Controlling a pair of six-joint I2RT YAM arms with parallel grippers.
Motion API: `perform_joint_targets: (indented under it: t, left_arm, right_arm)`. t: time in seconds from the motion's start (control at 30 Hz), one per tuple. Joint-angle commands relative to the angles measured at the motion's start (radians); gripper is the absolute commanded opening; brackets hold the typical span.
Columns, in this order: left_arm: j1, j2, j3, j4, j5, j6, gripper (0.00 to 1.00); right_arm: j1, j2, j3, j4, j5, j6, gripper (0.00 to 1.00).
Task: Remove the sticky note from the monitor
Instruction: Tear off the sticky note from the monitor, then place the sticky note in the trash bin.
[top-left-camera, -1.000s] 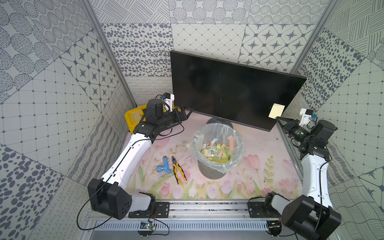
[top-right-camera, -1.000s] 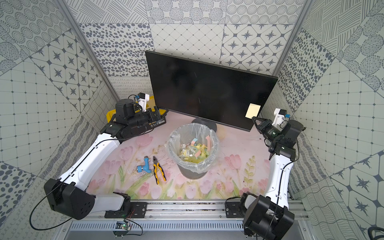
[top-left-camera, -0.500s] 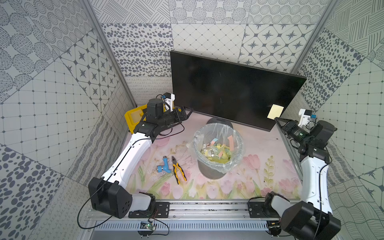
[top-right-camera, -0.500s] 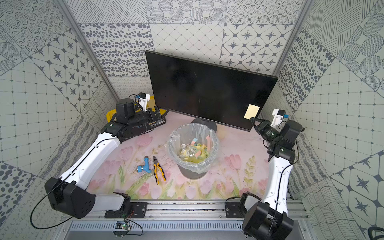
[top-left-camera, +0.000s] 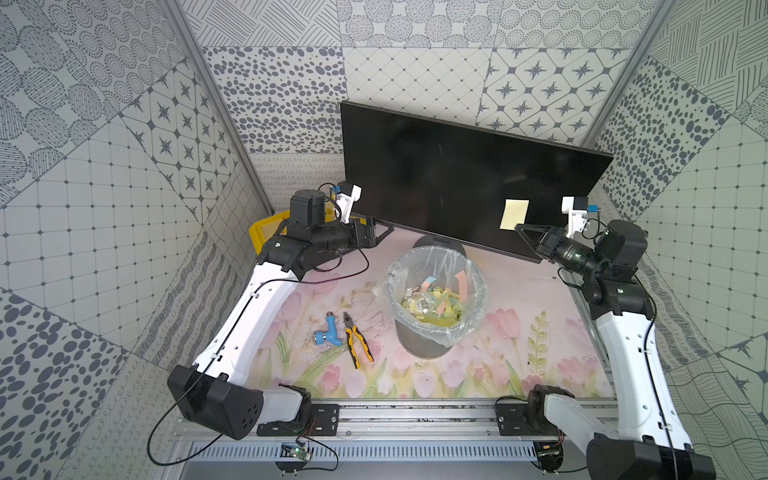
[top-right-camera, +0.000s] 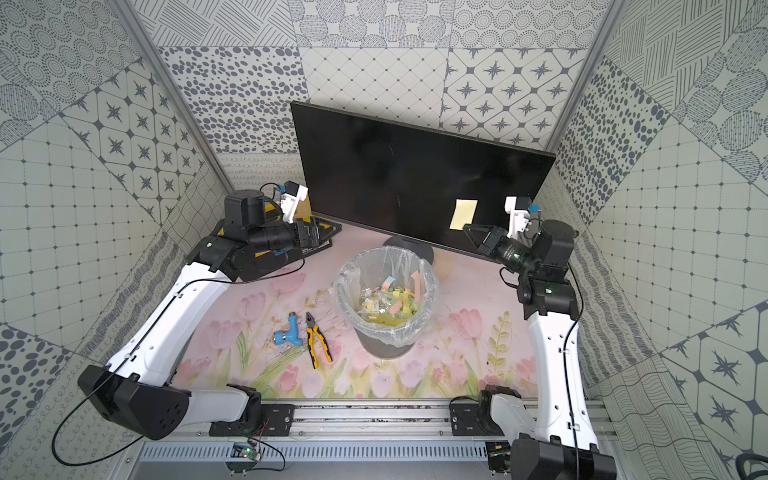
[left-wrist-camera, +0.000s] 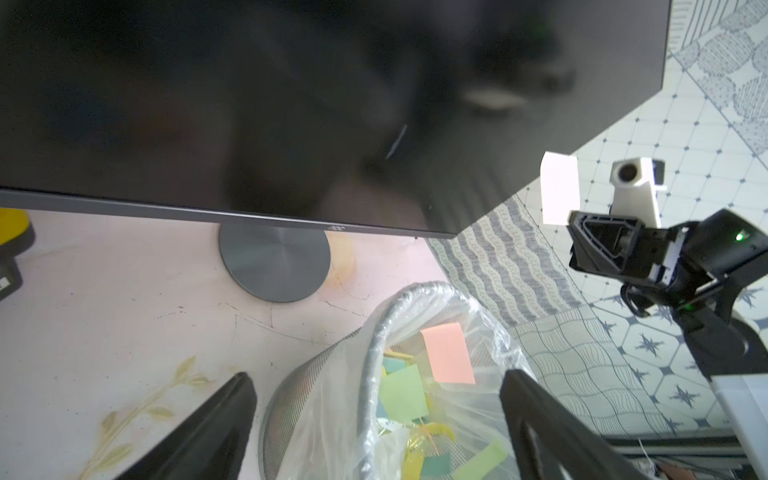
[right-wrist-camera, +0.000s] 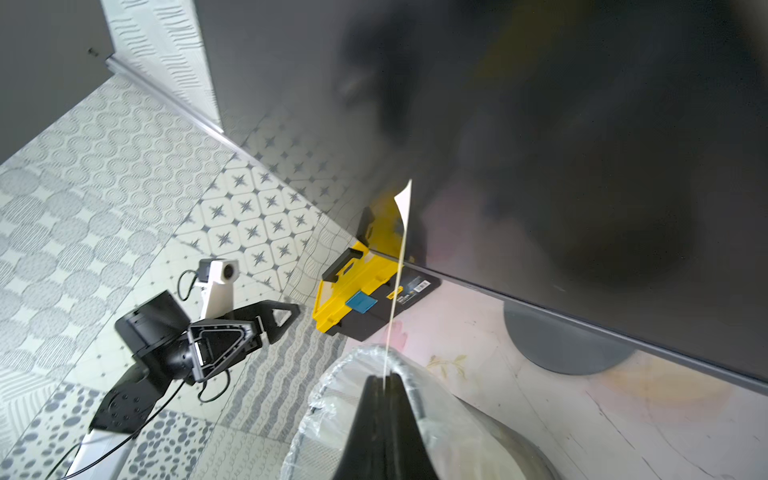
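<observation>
The monitor stands at the back of the table, its screen black. My right gripper is shut on the bottom edge of the pale yellow sticky note. The note stands upright in front of the screen's lower right part. In the left wrist view it shows clear of the screen. My left gripper hangs open and empty by the monitor's lower left corner.
A mesh bin with a clear liner holds several coloured notes, in front of the monitor's round base. Yellow-handled pliers and a blue fitting lie left of it. A yellow and black case sits at back left.
My right gripper has moved leftward along the screen's front, carrying the sticky note with it. The left arm has stayed almost still.
</observation>
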Motion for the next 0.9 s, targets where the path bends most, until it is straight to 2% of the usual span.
perform_joint_targets:
  t: [0.0,0.1,0.27,0.4,0.6,0.87]
  left_arm:
    - [-0.058,-0.006,0.020,-0.206,0.008,0.173,0.95]
    - [-0.099,0.013,0.051,-0.293,-0.076,0.203,0.92]
    - [-0.185,0.052,0.110,-0.428,-0.183,0.264,0.88]
    - [-0.197,0.060,0.100,-0.427,-0.267,0.232,0.78]
    - [-0.218,0.090,0.075,-0.384,-0.250,0.200,0.65]
    - [-0.218,0.095,0.013,-0.309,-0.235,0.158,0.44]
  right_arm:
    - [0.089,0.040,0.102,-0.079,0.043,-0.087,0.00]
    - [0.178,0.095,0.184,-0.170,0.036,-0.135,0.00]
    - [0.340,0.188,0.341,-0.468,0.083,-0.305,0.00]
    - [0.434,0.246,0.413,-0.630,0.157,-0.425,0.00]
    - [0.571,0.361,0.548,-0.895,0.308,-0.573,0.00]
    - [0.717,0.446,0.584,-1.028,0.465,-0.661,0.00]
